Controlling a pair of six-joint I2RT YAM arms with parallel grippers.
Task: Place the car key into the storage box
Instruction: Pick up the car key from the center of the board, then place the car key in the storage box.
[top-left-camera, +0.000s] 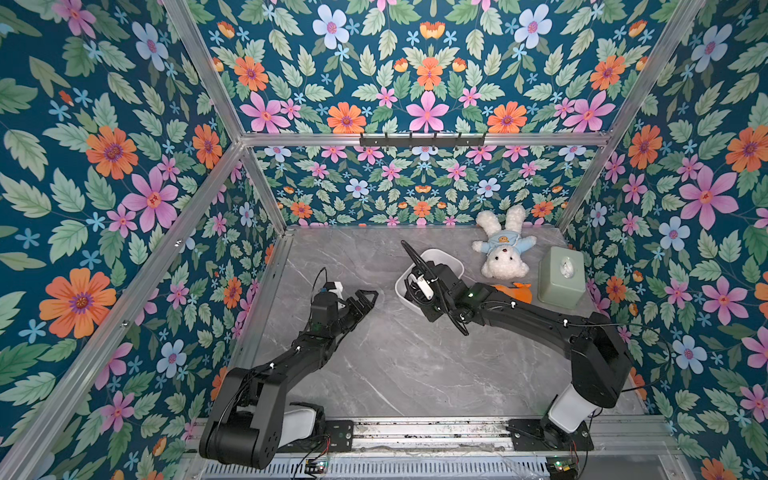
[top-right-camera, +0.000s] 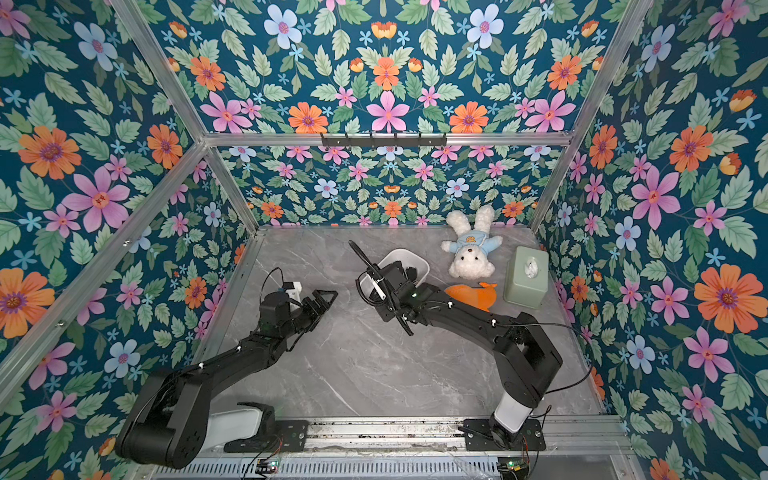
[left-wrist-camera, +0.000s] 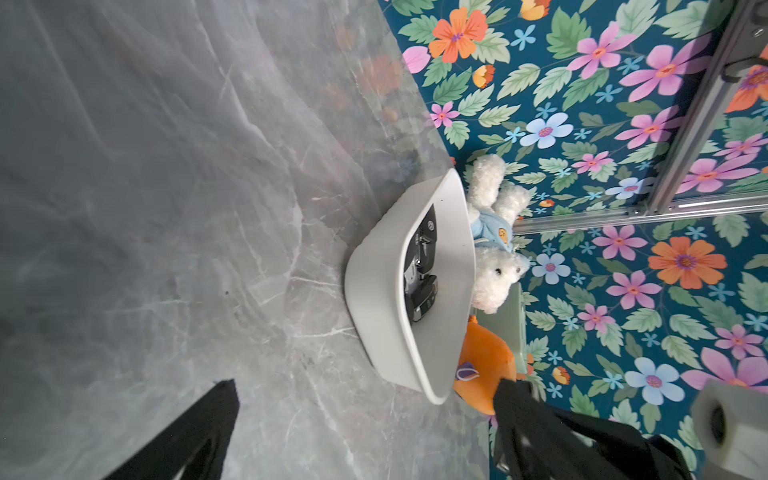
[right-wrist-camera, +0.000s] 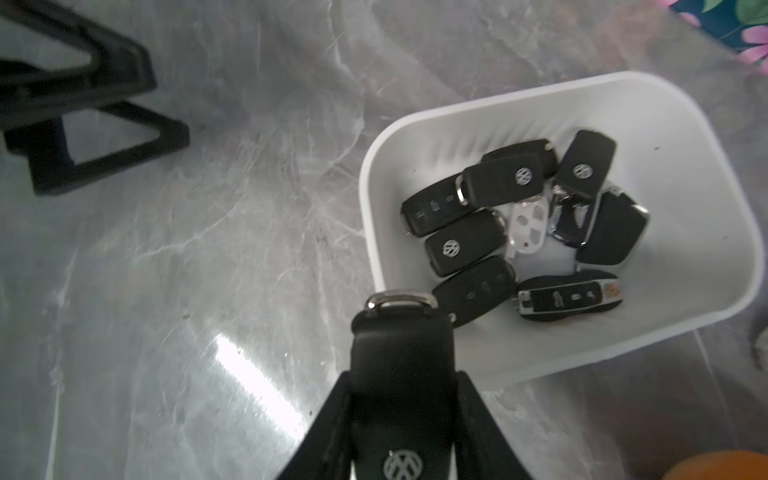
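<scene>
Floral-papered walls (top-left-camera: 428, 83), grey marble tabletop (top-left-camera: 415, 374); the storage box (top-left-camera: 452, 261) sits toward the back edge, about mid-width; a white plush toy (top-left-camera: 503, 249), an orange plush (top-left-camera: 519, 291) and a green tissue box (top-left-camera: 559, 276) fill the stretch from it to the right edge.

In both top views the right gripper (right-wrist-camera: 402, 386) is over the box's near end; jaws clenched on the car key (right-wrist-camera: 401, 340), a black VW fob; the hold is on its two long edges near the badge end, and the metal loop end sticks out free; in the right wrist view that loop lines up with the box rim, so I'd call the key aloft at the rim, not yet inside; can't tell its height above the rim.

The left gripper (top-left-camera: 366, 298) hovers over the tabletop left of the box; jaws released, nothing in them.

The box already holds a pile of key fobs (right-wrist-camera: 463, 247); mostly black, one white.

Handling, my read:
- Shell looks like hard plastic, so rigid and light; the faces are glossy, so likely slippery under side load.
- An edge-to-edge pinch across the body is the right hold; it keeps pressure off the buttons and leaves the loop clear.
- It is not fragile; a short drop onto the pile should be fine.
- The risk is clipping the rim and skating off onto the tabletop; carry it further over the box's middle before letting go.
</scene>
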